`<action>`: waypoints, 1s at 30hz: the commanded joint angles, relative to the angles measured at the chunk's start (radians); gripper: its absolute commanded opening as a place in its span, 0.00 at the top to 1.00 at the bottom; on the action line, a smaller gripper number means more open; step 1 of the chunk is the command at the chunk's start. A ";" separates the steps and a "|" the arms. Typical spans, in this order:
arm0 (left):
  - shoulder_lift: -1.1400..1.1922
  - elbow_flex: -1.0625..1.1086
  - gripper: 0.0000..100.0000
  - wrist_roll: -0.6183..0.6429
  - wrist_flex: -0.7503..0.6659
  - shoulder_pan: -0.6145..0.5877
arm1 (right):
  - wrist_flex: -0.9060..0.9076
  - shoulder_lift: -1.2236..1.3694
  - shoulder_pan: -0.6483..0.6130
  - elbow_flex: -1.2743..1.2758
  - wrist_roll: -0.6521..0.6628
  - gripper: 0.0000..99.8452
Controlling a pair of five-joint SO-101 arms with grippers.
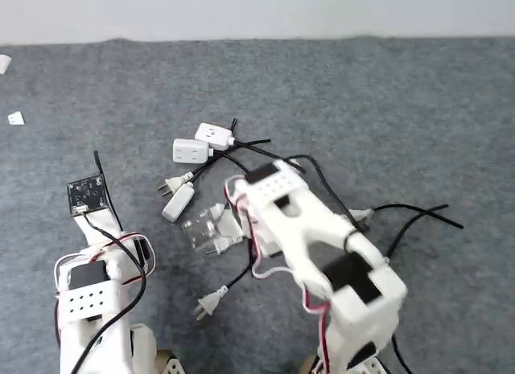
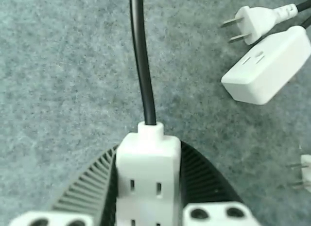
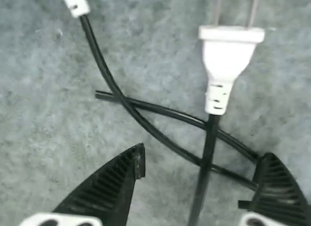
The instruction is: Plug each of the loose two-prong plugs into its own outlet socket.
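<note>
Clamped between the ribbed black fingers [image 2: 95, 184] of the left gripper [image 2: 148, 149] is a white outlet socket [image 2: 148, 172], a smooth, rounded block with paired slots on its face. A glossy black cord [image 2: 142, 60] runs out of its collar across the carpet. Farther off, a second socket block [image 2: 267, 65] of the same white plastic lies flat. A white two-prong plug [image 2: 252, 21] is set just beside it, its bare metal blades outside the slots.

The right gripper [image 3: 204, 153] is held over the carpet with its jaws wide apart. Past the fingertips a flat-bodied white plug [image 3: 228, 56] lies with its prongs pointed away and its strain relief ribbed. Two thin black cords [image 3: 127, 102] are crossed beside its lead.

From the high view, two more sockets [image 1: 193, 151] are seen side by side near the middle. Another loose plug [image 1: 208, 303] lies between the arms' bases, and a shiny camera board sits on the right arm [image 1: 322, 245]. The plug under the right gripper appears to be the one next to that board, though this cannot be settled. Everything rests on a grey, short-napped felt carpet [image 1: 418, 108], with a strip of pale wall [image 1: 257, 12] behind it.
</note>
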 commanded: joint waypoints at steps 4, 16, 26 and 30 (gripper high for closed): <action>-0.023 -0.010 0.99 -0.009 -0.029 -0.008 | 0.185 0.145 -0.010 -0.242 0.008 0.65; -0.023 -0.010 0.99 -0.009 -0.029 -0.008 | 0.183 0.166 -0.022 -0.247 -0.117 0.99; -0.023 -0.010 0.99 -0.009 -0.029 -0.008 | 0.166 0.150 0.053 -0.236 -0.190 0.99; -0.023 -0.010 0.99 -0.009 -0.029 -0.008 | 0.119 0.064 0.174 -0.233 -0.264 0.99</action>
